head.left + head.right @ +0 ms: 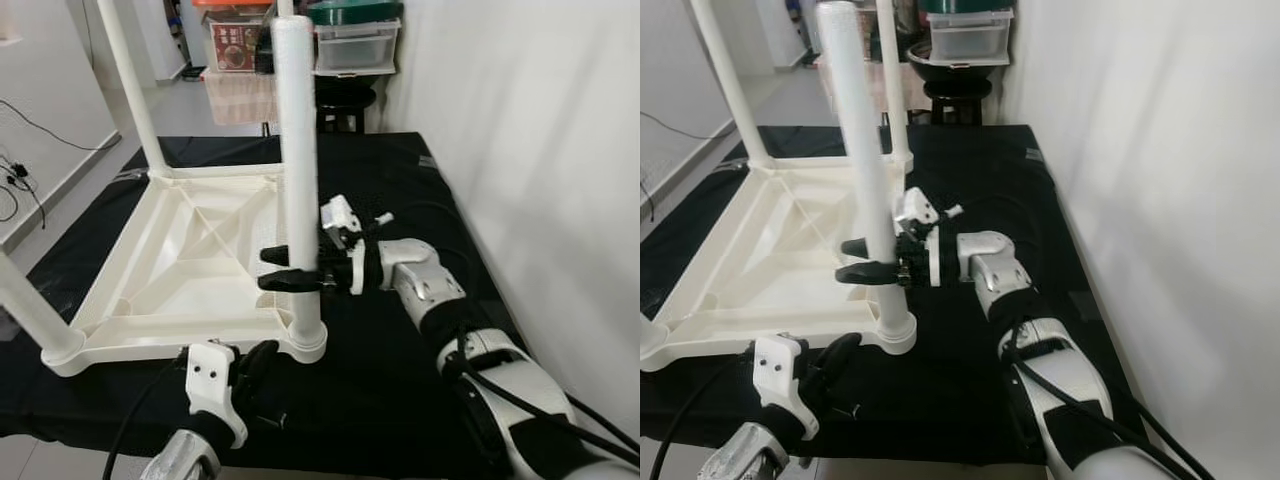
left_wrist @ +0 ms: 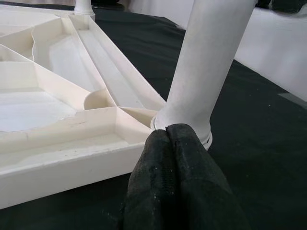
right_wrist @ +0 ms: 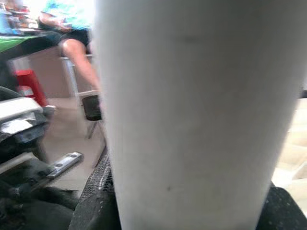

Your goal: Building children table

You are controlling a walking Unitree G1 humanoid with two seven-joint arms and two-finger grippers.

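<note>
Gripping the upright table leg [image 1: 298,150], right gripper [image 1: 290,270] jaws clamp it low (left gripper [image 1: 258,365] pinched closed).

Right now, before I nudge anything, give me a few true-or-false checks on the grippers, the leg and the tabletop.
1. The right gripper is clamped around the near white leg. True.
2. The left gripper is holding that leg too. False: it is shut on nothing, low beside the leg's socket.
3. The tabletop lies upside down on the black cloth. True.
4. The gripped leg lies flat on the cloth. False: it stands upright in the corner socket.
</note>
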